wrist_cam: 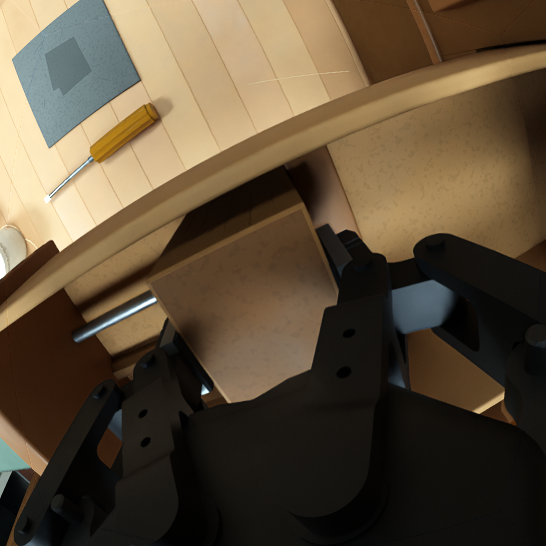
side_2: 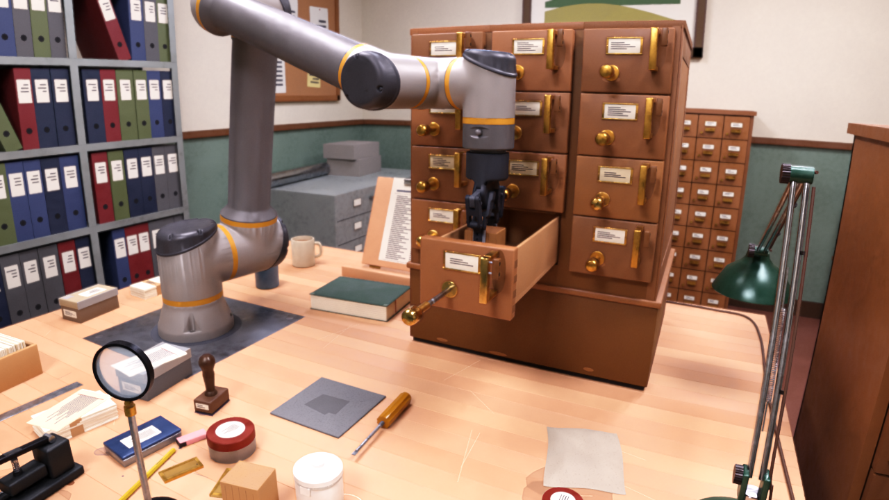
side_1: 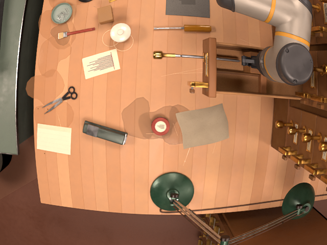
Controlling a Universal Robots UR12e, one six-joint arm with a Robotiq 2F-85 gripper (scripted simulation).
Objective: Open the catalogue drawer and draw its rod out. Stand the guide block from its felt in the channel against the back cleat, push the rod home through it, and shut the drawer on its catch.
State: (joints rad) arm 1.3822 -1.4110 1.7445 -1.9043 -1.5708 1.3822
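Note:
My gripper (wrist_cam: 254, 300) reaches straight down into the pulled-out catalogue drawer (side_2: 491, 261), near its back. The wooden guide block (wrist_cam: 244, 290) is gripped between my fingers and stands upright in the drawer's channel. The steel rod (side_1: 195, 56) with its brass knob (side_1: 158, 54) sticks out through the drawer front, and its inner tip (wrist_cam: 112, 317) lies just in front of the block. The grey felt (side_2: 327, 405) lies bare on the desk, showing a darker square patch.
Behind the drawer stands the card cabinet (side_2: 559, 186) with its other drawers closed. A screwdriver (side_2: 382, 421) lies beside the felt. A beige sheet (side_1: 202, 125), a red tin (side_1: 160, 126) and a green lamp (side_1: 171, 188) occupy the near desk.

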